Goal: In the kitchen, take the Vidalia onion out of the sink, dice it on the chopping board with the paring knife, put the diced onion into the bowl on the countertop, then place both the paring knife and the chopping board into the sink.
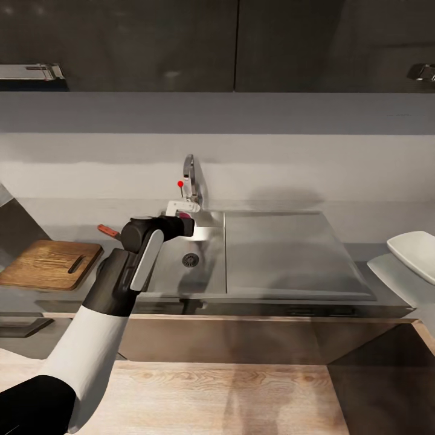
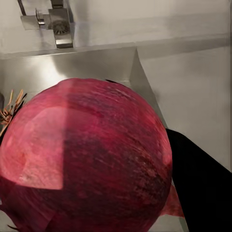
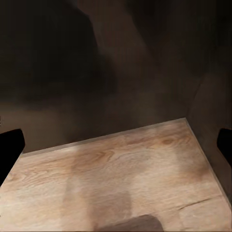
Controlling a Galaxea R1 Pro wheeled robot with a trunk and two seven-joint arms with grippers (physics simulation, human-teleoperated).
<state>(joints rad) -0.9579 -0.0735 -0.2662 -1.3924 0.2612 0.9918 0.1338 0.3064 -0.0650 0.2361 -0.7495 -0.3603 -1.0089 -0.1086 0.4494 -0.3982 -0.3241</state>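
Note:
A large dark-red Vidalia onion (image 2: 92,154) takes up most of the left wrist view, with one black finger (image 2: 203,193) pressed against its side. My left gripper (image 1: 183,212) is shut on it above the back left corner of the sink (image 1: 272,254), just below the chrome tap (image 1: 190,178). A sliver of the onion (image 1: 185,215) shows under the gripper. The chopping board (image 1: 48,264) lies on the countertop (image 1: 362,226) to the sink's left. Behind the board sits the paring knife (image 1: 109,230), its blade hidden by my arm. The white bowl (image 1: 417,254) stands at the far right. My right gripper (image 3: 116,147) hangs open over wooden floor.
The basin's black drain (image 1: 190,260) lies right of my left forearm, and the flat drainboard (image 1: 290,248) spreads to its right. Dark wall cabinets (image 1: 181,42) hang above the tap. Wooden floor (image 1: 229,399) runs in front of the counter.

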